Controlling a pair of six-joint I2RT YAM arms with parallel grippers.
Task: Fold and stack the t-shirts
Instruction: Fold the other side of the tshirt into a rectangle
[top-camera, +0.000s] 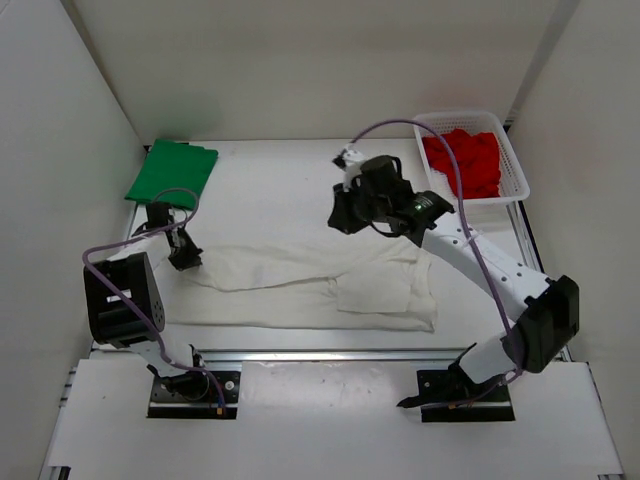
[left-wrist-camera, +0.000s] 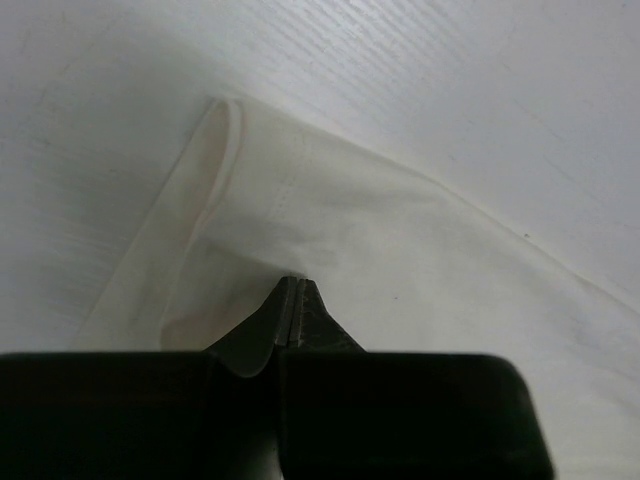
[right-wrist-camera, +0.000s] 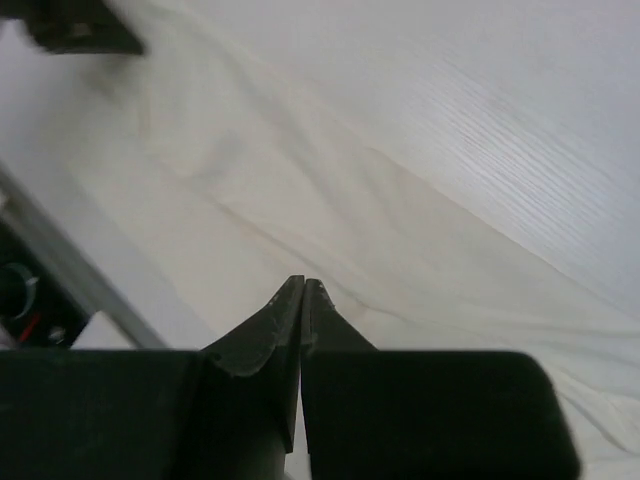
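Observation:
The white t-shirt lies spread out flat and long across the front of the table. My left gripper sits at its left end, jaws pressed together with a thin bit of the cloth pinched at the tips. A rolled hem runs just left of them. My right gripper hangs above the shirt's back edge, shut and empty, with white cloth below it. The green t-shirt lies folded at the back left. The red t-shirt is bunched in the basket.
A white mesh basket stands at the back right corner. White walls enclose the table on three sides. A metal rail runs along the front edge by the arm bases.

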